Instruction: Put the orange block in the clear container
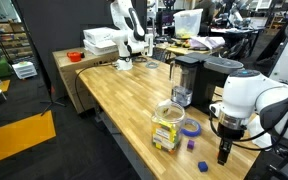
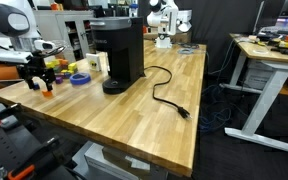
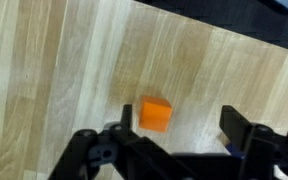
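In the wrist view the orange block (image 3: 155, 114) lies on the wooden table between my open gripper's (image 3: 177, 128) fingers, close to the left finger. The fingers are not touching it. In an exterior view the gripper (image 1: 224, 153) points down at the table's near end, and I cannot see the block there. The clear container (image 1: 167, 126) stands a little way beside it, with coloured cubes showing inside. In an exterior view the gripper (image 2: 38, 82) is just above the orange block (image 2: 46, 92), and the container (image 2: 56, 70) stands behind it.
A blue tape ring (image 1: 191, 127) lies next to the container. A small blue cube (image 1: 190, 144) and a purple cube (image 1: 205, 165) sit nearby. A black coffee maker (image 2: 122, 50) stands mid-table with its cord (image 2: 169, 95) trailing. The table edge is close to the gripper.
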Robot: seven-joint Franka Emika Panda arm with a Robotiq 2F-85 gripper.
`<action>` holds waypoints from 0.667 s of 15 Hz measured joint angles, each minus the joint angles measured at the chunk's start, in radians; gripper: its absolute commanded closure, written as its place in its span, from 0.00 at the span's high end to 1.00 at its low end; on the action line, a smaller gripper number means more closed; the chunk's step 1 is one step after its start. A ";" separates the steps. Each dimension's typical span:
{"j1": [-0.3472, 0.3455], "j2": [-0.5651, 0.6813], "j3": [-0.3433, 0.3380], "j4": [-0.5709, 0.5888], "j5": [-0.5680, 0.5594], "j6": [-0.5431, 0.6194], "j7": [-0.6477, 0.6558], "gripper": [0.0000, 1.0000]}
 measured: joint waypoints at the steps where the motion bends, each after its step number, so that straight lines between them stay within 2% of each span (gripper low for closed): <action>1: 0.000 0.007 0.004 0.005 0.001 0.000 -0.003 0.78; 5: 0.000 0.034 0.011 0.023 0.002 0.000 -0.009 0.85; 7: -0.001 0.038 0.012 0.025 0.002 0.000 -0.010 0.82; 9: -0.002 0.038 0.012 0.026 0.002 0.000 -0.011 0.57; 10: -0.003 0.038 0.012 0.026 0.002 0.000 -0.011 0.56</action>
